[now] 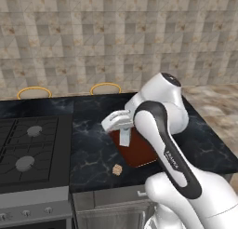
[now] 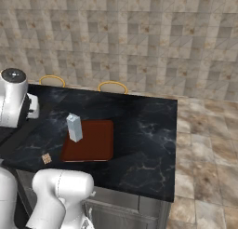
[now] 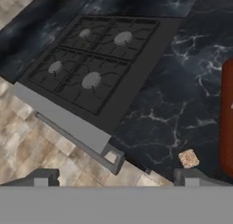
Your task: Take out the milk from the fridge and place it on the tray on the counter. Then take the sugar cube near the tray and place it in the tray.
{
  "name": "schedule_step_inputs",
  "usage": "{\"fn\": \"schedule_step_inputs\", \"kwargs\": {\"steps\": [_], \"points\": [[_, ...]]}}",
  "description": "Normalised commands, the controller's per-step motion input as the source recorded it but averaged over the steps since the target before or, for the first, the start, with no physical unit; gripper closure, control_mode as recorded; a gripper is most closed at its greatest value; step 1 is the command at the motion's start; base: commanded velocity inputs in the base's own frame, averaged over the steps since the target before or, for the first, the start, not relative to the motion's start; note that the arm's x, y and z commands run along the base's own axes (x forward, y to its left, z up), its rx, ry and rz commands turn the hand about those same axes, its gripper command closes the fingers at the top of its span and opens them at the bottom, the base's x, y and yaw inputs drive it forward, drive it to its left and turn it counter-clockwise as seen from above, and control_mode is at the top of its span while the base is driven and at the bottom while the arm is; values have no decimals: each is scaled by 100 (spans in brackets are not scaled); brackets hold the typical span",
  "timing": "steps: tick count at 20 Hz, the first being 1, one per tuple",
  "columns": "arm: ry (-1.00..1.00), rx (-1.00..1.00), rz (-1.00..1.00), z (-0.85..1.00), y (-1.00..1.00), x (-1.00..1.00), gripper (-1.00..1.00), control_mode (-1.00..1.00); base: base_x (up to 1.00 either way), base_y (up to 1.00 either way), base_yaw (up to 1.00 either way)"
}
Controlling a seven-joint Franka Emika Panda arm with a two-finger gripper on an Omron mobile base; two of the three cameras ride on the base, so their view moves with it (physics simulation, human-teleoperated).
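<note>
The milk (image 2: 74, 127) stands upright on the left part of the dark reddish-brown tray (image 2: 95, 142), which lies on the black counter (image 2: 139, 125). In the left base view the milk (image 1: 124, 137) is partly hidden behind my hand. The sugar cube (image 2: 46, 158) lies on the counter just off the tray's front left corner, also seen as the sugar cube (image 1: 117, 169). My gripper (image 3: 116, 176) hovers open and empty above the counter's front edge, looking down on the sugar cube (image 3: 188, 158) and the tray's edge (image 3: 226, 123). The fridge is out of view.
A black gas stovetop (image 1: 28, 146) lies left of the tray, with its grey front panel (image 3: 59, 118) below. Two yellow curved chair backs (image 1: 106, 87) rise behind the counter. The counter ends at the right (image 2: 174, 149) over tiled floor.
</note>
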Motion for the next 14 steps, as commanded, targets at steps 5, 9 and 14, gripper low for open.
{"fn": "schedule_step_inputs", "kwargs": {"steps": [5,9,14], "points": [[18,-8,-19,-16,18,-29,-100,-100,0,0,0],[20,-2,-27,-12,4,-13,-100,-100,0,0,0],[26,0,-36,-18,0,-2,-100,-100,0,0,0]]}}
